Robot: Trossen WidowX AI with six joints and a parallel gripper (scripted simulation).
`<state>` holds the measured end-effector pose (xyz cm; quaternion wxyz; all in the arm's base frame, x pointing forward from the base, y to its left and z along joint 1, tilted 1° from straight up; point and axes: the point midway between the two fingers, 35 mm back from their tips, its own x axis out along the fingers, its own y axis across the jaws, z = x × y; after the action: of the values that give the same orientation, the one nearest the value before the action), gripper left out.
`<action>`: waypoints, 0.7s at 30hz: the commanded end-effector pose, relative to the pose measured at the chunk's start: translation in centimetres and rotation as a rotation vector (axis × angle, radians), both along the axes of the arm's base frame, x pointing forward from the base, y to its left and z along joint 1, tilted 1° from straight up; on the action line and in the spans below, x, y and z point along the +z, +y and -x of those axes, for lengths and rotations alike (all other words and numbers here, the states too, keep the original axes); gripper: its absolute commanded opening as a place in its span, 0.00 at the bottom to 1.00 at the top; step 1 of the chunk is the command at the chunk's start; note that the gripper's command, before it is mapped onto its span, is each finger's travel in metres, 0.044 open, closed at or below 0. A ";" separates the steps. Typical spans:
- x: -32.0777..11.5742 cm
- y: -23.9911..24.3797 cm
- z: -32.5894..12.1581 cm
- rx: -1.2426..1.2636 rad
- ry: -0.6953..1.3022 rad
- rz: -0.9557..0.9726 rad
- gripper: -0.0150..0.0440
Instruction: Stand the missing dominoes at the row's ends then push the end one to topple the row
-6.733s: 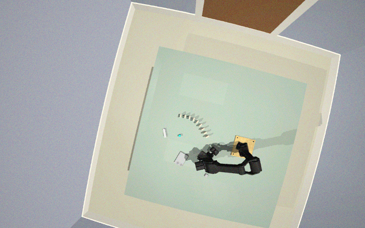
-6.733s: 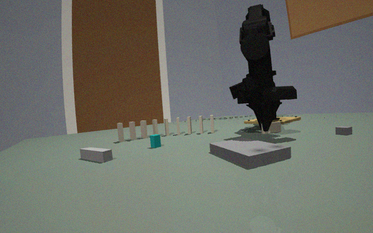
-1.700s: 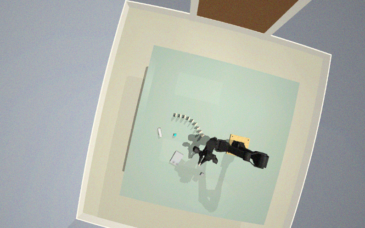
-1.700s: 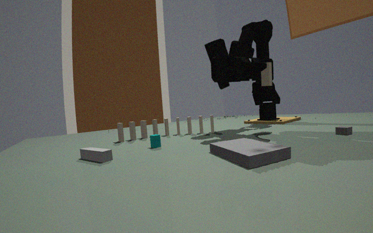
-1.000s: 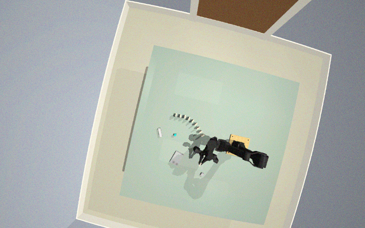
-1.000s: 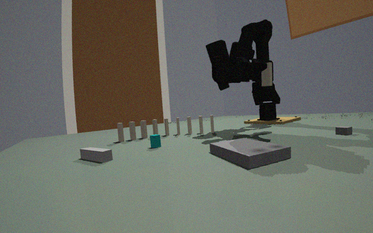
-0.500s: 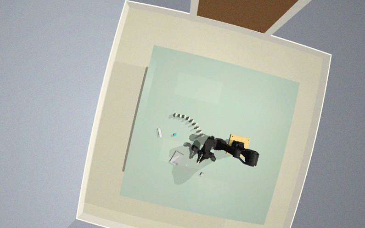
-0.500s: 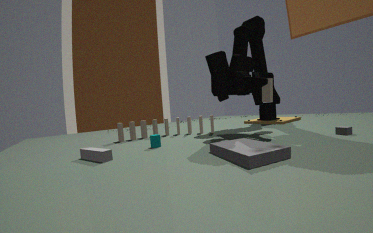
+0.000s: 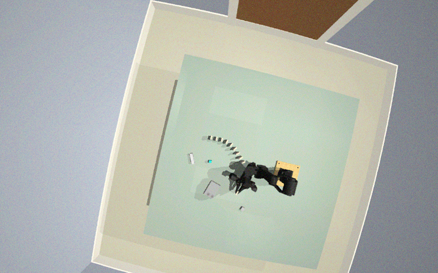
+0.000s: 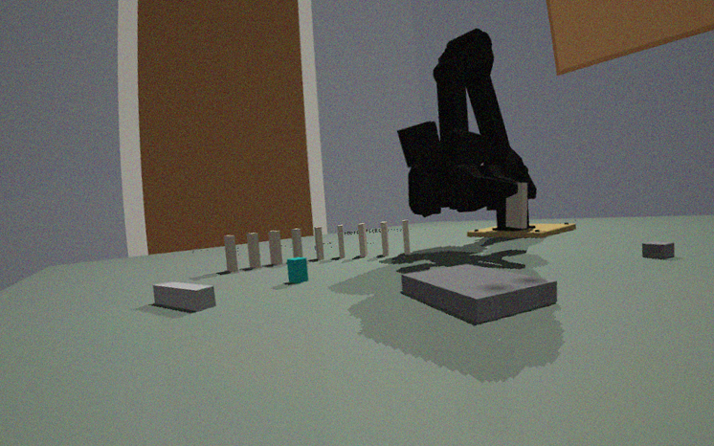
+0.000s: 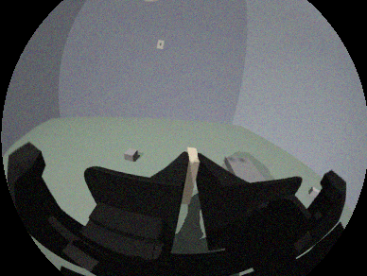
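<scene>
A curved row of several cream dominoes stands upright. One end domino is at the row's far left; the other end domino is nearest the arm. My gripper is shut on another cream domino. The held domino is nearly upright, leaning slightly in the exterior view, and appears above the table, away from the row. The fingers hide part of it. The row is outside the wrist view.
A flat grey box lies beside the gripper. A small grey block lies on its other side. A teal block and a long pale block lie inside the curve's side.
</scene>
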<state>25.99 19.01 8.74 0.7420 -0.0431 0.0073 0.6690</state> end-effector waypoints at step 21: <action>-3.6 0.2 1.0 -0.004 0.018 0.003 0.29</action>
<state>25.10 19.19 5.39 0.7421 -0.0411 0.0102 0.6690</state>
